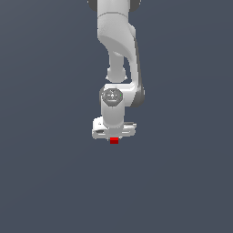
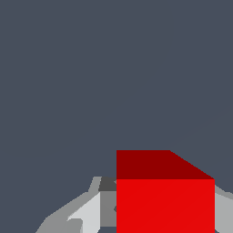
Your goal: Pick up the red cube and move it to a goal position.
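The red cube (image 1: 113,141) is small and plain, and sits directly under the white gripper (image 1: 113,137) in the middle of the exterior view. In the wrist view the red cube (image 2: 164,200) fills the space between the two grey fingers (image 2: 88,213), which lie against its two sides. The jaws are closed on the cube. The fingertips are hidden behind the hand in the exterior view. I cannot tell whether the cube rests on the surface or hangs above it.
A plain dark grey-blue surface (image 1: 45,182) fills both views. The white arm (image 1: 119,41) rises from the gripper toward the exterior view's top edge. No goal marker shows.
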You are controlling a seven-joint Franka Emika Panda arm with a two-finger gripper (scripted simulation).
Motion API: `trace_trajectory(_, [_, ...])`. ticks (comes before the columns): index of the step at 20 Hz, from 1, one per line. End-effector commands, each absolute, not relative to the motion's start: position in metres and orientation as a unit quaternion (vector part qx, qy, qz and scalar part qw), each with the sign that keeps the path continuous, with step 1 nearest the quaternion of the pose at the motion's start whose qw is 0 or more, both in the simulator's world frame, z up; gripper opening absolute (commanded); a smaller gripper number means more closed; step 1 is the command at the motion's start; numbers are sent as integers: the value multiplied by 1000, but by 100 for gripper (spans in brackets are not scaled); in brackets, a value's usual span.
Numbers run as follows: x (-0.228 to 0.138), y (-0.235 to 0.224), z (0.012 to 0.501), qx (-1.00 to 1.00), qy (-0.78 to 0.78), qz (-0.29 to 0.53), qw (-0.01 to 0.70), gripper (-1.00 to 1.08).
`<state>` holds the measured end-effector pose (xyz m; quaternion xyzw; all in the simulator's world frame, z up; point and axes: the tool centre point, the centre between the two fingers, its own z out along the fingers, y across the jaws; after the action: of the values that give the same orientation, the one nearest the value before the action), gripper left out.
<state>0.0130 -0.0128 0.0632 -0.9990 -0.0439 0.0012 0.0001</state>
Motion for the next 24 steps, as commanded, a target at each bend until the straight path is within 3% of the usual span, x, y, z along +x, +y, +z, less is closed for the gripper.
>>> trace_trajectory(1, [12, -13, 83, -999, -44, 0, 0, -100])
trace_trajectory(24, [-2, -18, 346, -999, -44, 0, 0, -100])
